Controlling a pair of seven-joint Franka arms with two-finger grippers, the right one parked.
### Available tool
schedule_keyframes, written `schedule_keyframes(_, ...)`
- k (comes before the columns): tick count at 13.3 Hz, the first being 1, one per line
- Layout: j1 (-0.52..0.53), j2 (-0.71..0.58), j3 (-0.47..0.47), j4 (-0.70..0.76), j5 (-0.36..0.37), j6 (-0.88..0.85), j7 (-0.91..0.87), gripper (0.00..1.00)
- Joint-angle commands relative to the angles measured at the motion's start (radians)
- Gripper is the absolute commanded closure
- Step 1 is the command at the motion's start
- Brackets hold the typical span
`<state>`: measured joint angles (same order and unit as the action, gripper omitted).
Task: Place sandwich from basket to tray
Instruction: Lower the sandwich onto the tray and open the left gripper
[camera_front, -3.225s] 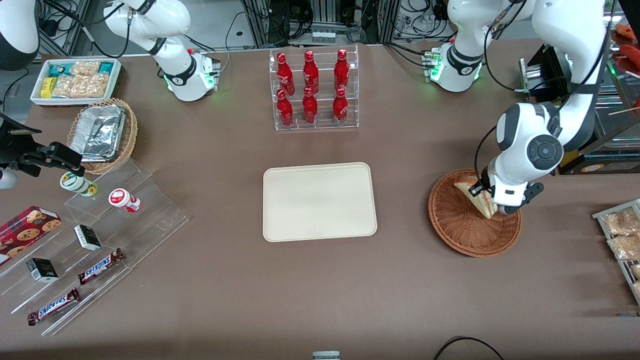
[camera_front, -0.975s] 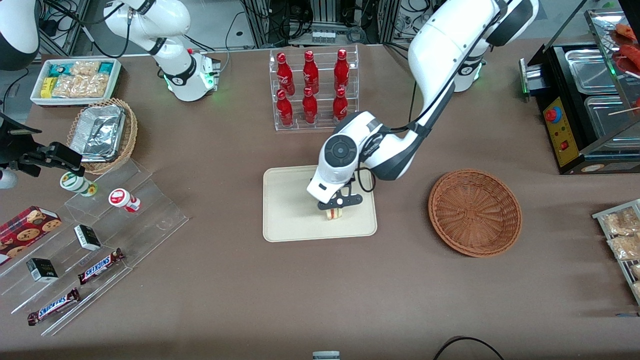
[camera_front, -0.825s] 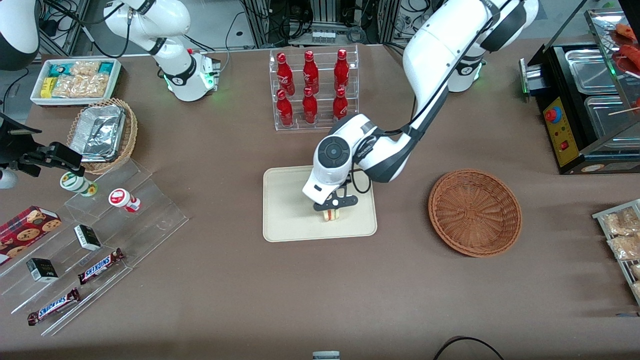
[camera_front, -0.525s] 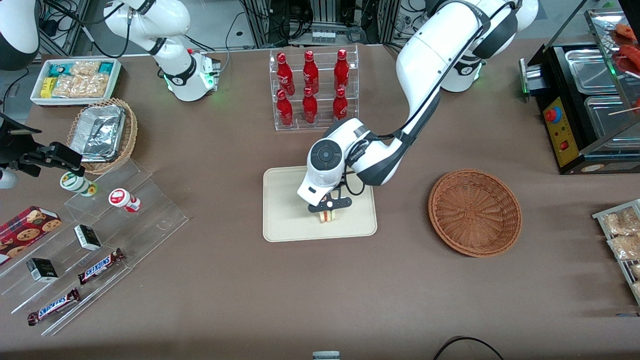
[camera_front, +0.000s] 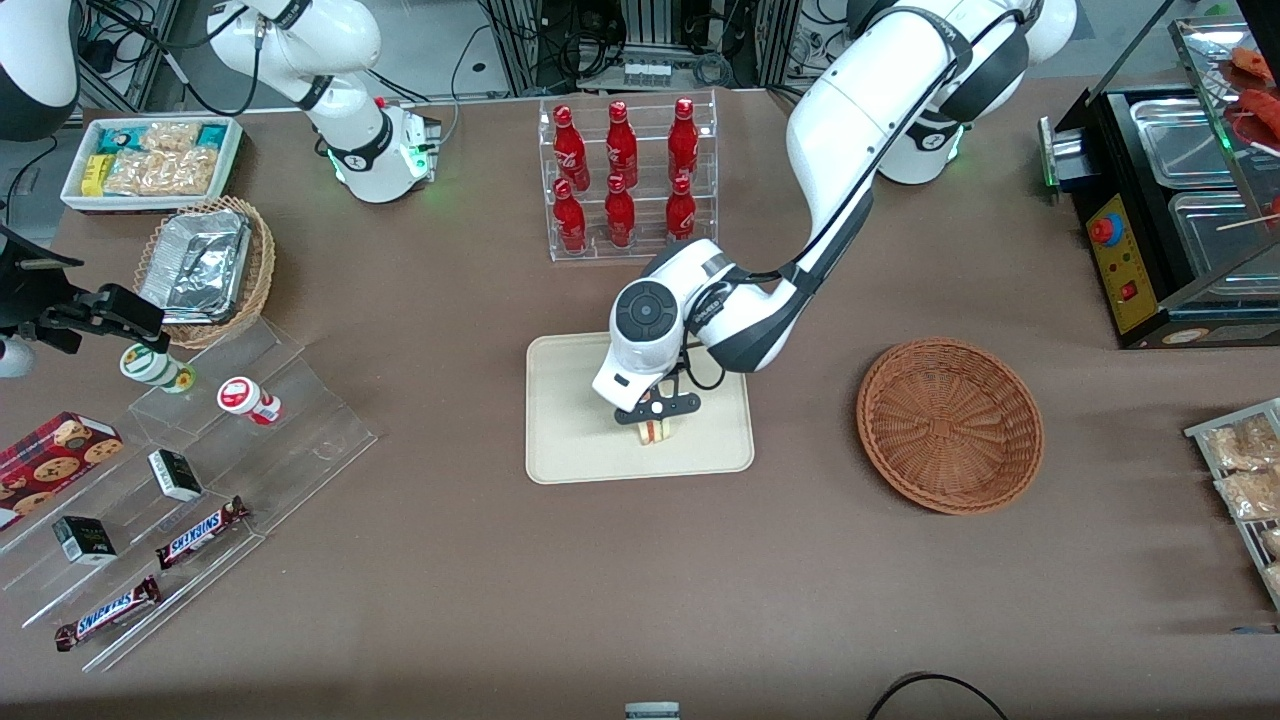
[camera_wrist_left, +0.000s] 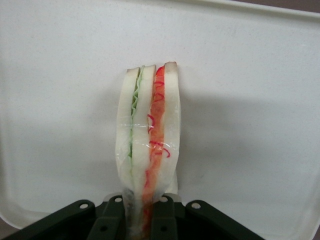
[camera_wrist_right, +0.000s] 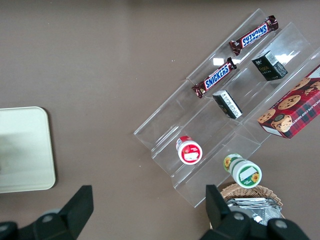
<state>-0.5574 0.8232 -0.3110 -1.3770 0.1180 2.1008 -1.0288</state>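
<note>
My left gripper hangs low over the cream tray, shut on the sandwich. In the left wrist view the sandwich is a pale wedge with green and red filling layers, squeezed between the two black fingers of the gripper, with the tray close under it. I cannot tell whether the sandwich touches the tray. The reddish-brown wicker basket stands with nothing in it beside the tray, toward the working arm's end of the table.
A clear rack of red bottles stands farther from the front camera than the tray. Toward the parked arm's end are clear display steps with snack bars, a tan basket of foil containers and a white snack bin. A warmer cabinet stands near the wicker basket.
The gripper lifted the sandwich out of the basket and carried it over the tray. In the last second it drifted slightly toward the parked arm's end and sank a little.
</note>
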Motion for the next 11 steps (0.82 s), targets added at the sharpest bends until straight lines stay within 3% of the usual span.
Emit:
schedule_keyframes(1,-0.021,0.027,0.015,0.052,0.02,-0.002,-0.022,0.72)
schedule_keyframes(2,-0.021,0.028,0.015,0.052,0.022,-0.001,-0.02,0.24)
schedule_keyframes(3,-0.024,0.03,0.015,0.052,0.037,0.001,-0.03,0.0)
schedule_keyframes(5,-0.036,0.03,0.013,0.05,0.075,0.001,-0.045,0.0)
schedule_keyframes(11,-0.036,-0.012,0.013,0.055,0.074,-0.042,-0.065,0.0)
